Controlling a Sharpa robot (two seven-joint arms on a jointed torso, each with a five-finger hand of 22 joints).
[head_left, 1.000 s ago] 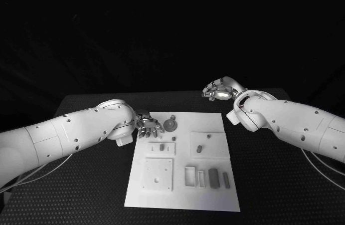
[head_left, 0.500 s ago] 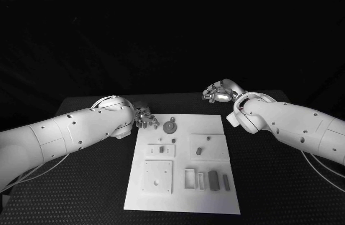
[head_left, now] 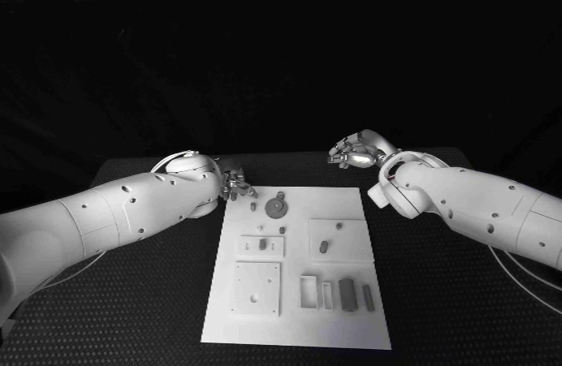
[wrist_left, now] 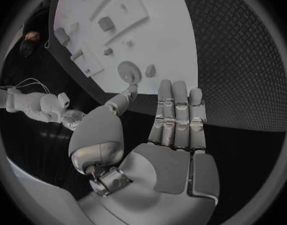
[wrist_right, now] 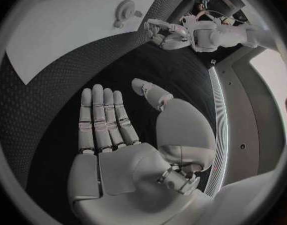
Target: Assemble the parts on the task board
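- Since the earlier pictures the left hand [head_left: 238, 185] has drawn back from beside the disc [head_left: 275, 206] to the board's [head_left: 352, 317] far left corner, upper centre-left of the head view. The right hand [head_left: 357, 154] has barely shifted. The parts on the board lie as before.
- Nearest, in the lower middle of the head view, a square plate [head_left: 257, 286] with a hole lies on the board. Right of it are an open slot [head_left: 309, 291] and two dark bars [head_left: 347, 294], loose beside it, not seated.
- Mid-board: a small base [head_left: 262, 245] with a dark piece on it, and to its right a square [head_left: 335, 237] bearing a dark peg [head_left: 321, 245].
- Farther up, the disc lies flat near the board's far edge, a small part [head_left: 278, 194] just beyond it.
- My judgement: the task is hardly begun. Most parts still look loose, so nearly all fitting remains.
- The left hand, seen in its wrist view [wrist_left: 175, 135], is flat with fingers pressed side by side, thumb out, holding nothing. It hovers over black table [head_left: 140, 301] just off the board's corner, the disc near and ahead of its fingertips, apart.
- The right hand [wrist_right: 112, 135] is likewise flat and empty, fingers together. It sits upper right of centre in the head view, beyond the board's far right corner, well apart from every part.
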